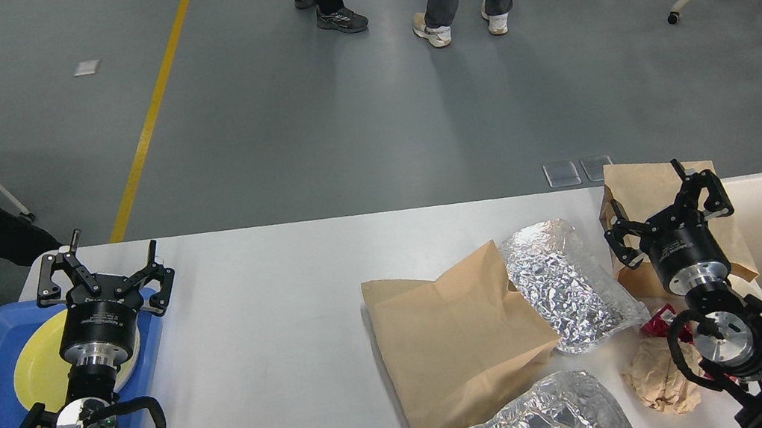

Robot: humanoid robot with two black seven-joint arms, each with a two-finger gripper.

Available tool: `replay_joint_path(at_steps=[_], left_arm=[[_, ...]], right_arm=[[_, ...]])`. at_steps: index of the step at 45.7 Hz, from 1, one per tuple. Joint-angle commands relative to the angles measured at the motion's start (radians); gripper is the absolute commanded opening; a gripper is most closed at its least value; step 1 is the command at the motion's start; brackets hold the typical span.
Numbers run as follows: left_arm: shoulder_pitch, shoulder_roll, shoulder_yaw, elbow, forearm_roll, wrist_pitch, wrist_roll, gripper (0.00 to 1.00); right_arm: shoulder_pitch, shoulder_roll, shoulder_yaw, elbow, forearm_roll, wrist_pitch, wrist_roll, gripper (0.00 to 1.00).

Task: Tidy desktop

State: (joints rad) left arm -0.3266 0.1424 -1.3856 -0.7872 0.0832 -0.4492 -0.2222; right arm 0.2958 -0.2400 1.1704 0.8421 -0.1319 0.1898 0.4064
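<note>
Writing on either wrist unreadable — both sets of jaws spread wide, empty, over desktop (280,350).

No readable text showing anywhere. Small white print is sitting on the black body of the left gripper (104,276) and on the body of the right gripper (665,217), both too small and blurred to be making out any letters. No labels, brands or numbers showing on the desktop (273,351), the brown paper bag (457,342) or the foil bags. The yellow floor line (153,104) is carrying no lettering.
</note>
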Motion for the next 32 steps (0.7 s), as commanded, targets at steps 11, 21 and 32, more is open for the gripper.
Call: replay_joint_path(at_steps=[11, 21, 32], left_arm=[[0.0, 0.0, 0.0, 0.011, -0.003, -0.036, 0.006, 0.96], [0.001, -0.001, 0.0, 0.013, -0.002, -0.042, -0.003, 0.96], [0.001, -0.001, 0.0, 0.013, -0.002, -0.042, -0.003, 0.96]], right_arm=[[0.0, -0.001, 0.0, 0.0, 0.0, 0.0, 0.0, 1.0], [0.0, 0.001, 0.0, 0.0, 0.0, 0.0, 0.0, 1.0], [0.0, -0.001, 0.0, 0.0, 0.0, 0.0, 0.0, 1.0]])
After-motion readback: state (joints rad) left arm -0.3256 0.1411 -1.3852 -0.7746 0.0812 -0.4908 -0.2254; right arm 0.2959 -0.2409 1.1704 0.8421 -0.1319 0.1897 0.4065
